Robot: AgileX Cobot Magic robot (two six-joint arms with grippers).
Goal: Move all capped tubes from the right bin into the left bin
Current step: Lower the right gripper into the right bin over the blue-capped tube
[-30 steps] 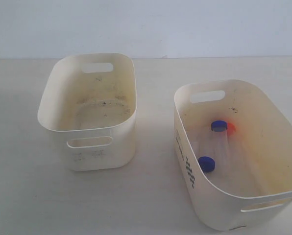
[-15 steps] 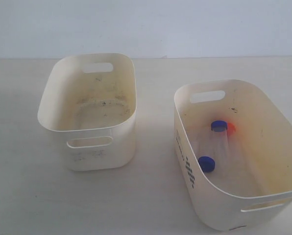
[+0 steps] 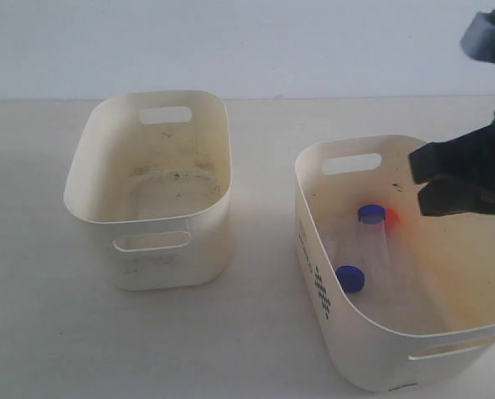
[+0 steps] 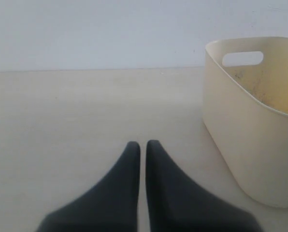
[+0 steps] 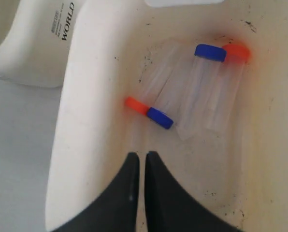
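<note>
- The right bin (image 3: 355, 349) stands toward the near right corner of the bench (image 3: 256, 332), its dot-printed side facing the left edge.
- The capped tubes (image 5: 202, 92) lie flat on that bin's yellow-stained floor in a loose cluster. A blue cap (image 5: 210, 52) touches an orange cap (image 5: 237, 51) at one end, and a second orange-and-blue pair lies by the wall.
- The right gripper (image 3: 418, 181) hangs over the bin's far right rim, clear of the tubes. Its fingers are pressed almost together with nothing between them.
- The left bin (image 3: 173, 258) sits apart, nearer the far left corner, with dark specks on its floor.
- The left gripper (image 4: 142, 145) hovers over bare bench near the left bin (image 4: 240, 145). Its fingers are closed to a thin slit and grip nothing.
</note>
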